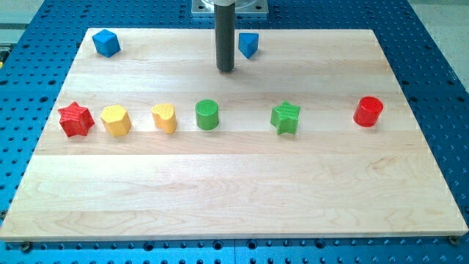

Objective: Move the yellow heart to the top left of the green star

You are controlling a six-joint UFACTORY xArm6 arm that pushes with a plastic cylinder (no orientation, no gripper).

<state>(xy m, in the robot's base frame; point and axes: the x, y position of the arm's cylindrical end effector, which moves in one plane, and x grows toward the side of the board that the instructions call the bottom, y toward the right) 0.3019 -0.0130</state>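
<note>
The yellow heart [165, 117] lies on the wooden board left of centre, in a row of blocks. The green star [285, 117] lies in the same row, right of centre, well apart from the heart. My tip [225, 70] is at the end of the dark rod near the view's top centre, above the row and between the heart and the star, touching no block. A green cylinder [207, 114] stands between the heart and the star.
A red star [75, 119] and a yellow hexagon-like block [116, 120] lie left of the heart. A red cylinder [368, 111] stands at the right. A blue cube [106, 42] is at top left; a blue block [248, 45] is just right of the rod.
</note>
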